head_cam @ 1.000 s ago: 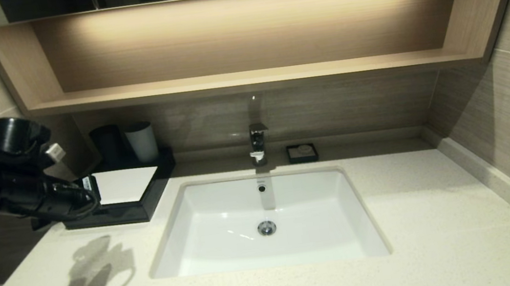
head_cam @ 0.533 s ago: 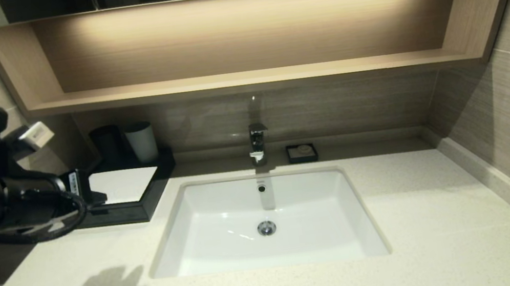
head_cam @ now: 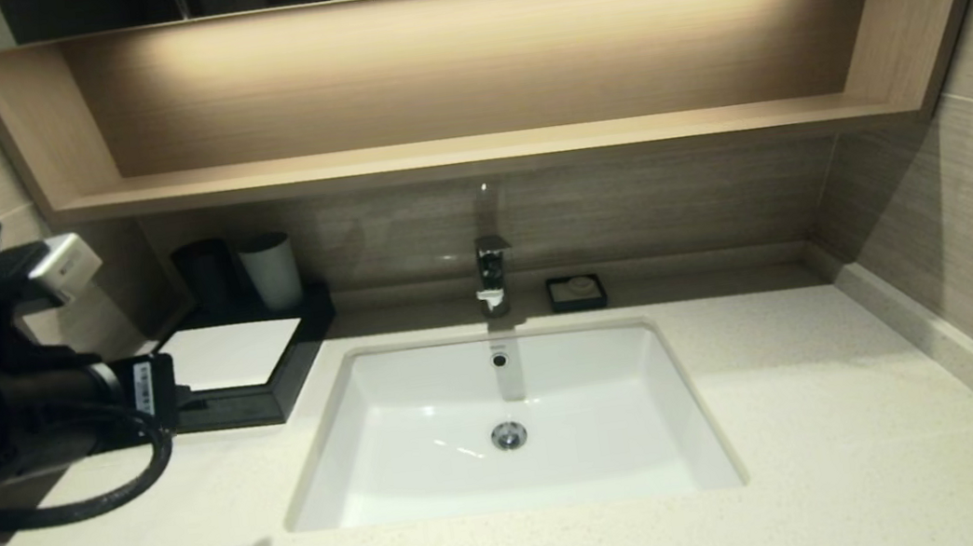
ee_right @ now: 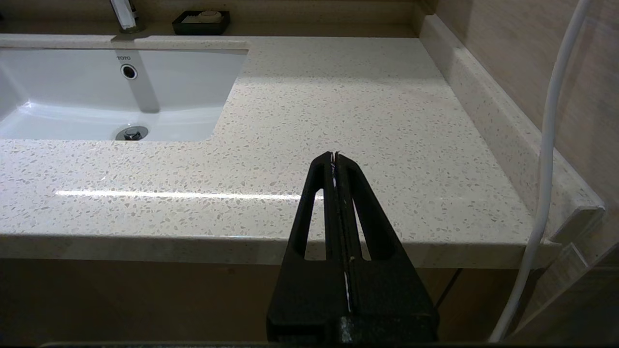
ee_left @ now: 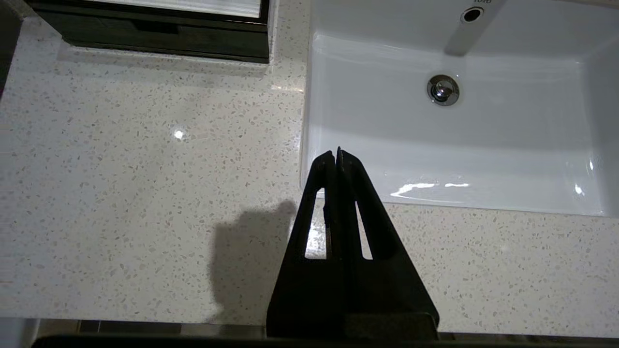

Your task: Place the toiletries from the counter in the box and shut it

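The box [head_cam: 234, 355], black with a white top panel, stands at the counter's [head_cam: 843, 414] back left; its drawer front [ee_left: 159, 34] looks pushed in flush. No toiletry packets show in any view. My left arm [head_cam: 26, 418] is at the far left, drawn back from the box. My left gripper [ee_left: 337, 153] is shut and empty, held high above the counter near the front left corner of the white sink [head_cam: 395, 435]. My right gripper [ee_right: 334, 155] is shut and empty, off the counter's front edge at the right, out of the head view.
A black cup [head_cam: 204, 272] and a white cup [head_cam: 270, 269] stand behind the box. A tap [head_cam: 493, 272] and a small black soap dish [head_cam: 576, 292] are behind the sink. A wooden shelf hangs above. A white cable [ee_right: 546, 169] hangs by the right wall.
My left arm has pulled back from the box's front, toward the left and nearer the camera. Its shadow slid toward the counter's front edge. The box has not moved.
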Robot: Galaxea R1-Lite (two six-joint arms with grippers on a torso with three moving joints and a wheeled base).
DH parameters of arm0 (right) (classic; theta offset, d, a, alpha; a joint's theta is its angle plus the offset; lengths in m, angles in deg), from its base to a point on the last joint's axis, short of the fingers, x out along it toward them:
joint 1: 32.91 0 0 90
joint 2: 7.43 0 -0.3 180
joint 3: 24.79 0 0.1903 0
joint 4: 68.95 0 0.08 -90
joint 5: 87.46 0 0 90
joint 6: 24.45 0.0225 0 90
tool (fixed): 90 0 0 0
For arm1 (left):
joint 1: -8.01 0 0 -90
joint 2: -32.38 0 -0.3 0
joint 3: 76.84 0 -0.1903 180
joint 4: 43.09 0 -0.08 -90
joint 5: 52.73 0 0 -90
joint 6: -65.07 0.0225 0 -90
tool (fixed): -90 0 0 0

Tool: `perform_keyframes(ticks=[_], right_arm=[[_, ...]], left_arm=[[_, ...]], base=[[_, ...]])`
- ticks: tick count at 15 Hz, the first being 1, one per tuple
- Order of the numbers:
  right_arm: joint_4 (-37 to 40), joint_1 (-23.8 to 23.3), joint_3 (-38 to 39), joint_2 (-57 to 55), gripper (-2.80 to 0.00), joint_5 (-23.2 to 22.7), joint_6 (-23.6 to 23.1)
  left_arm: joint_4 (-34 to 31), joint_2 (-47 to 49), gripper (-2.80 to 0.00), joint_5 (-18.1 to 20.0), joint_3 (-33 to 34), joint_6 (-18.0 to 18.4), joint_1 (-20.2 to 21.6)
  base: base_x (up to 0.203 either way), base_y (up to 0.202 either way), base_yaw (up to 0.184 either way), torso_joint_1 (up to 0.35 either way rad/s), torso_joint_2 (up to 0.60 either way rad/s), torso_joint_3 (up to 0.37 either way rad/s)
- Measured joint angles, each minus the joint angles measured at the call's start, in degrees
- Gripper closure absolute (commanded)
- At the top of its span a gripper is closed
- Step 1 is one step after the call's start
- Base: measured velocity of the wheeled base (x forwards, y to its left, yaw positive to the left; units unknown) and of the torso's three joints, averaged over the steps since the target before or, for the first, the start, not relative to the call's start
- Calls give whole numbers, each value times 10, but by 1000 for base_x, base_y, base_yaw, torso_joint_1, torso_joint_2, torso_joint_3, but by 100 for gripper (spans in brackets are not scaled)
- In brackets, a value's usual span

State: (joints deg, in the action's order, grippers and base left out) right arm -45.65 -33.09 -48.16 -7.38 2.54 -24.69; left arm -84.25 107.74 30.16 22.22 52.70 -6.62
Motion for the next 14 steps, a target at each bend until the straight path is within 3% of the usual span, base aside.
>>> perform_keyframes(ticks=[5,8,14], right_arm=[[0,0,0,0,0,0,0],[0,0,0,0,0,0,0],[0,0,0,0,0,0,0]], left_arm=[[51,-45,0,-16,57,31,5],[109,-77,0,-57,101,34,13],[125,-176,0,-74,181,61,16]], base=[[0,0,0,0,0,0],[0,0,0,0,0,0],[0,0,0,0,0,0]])
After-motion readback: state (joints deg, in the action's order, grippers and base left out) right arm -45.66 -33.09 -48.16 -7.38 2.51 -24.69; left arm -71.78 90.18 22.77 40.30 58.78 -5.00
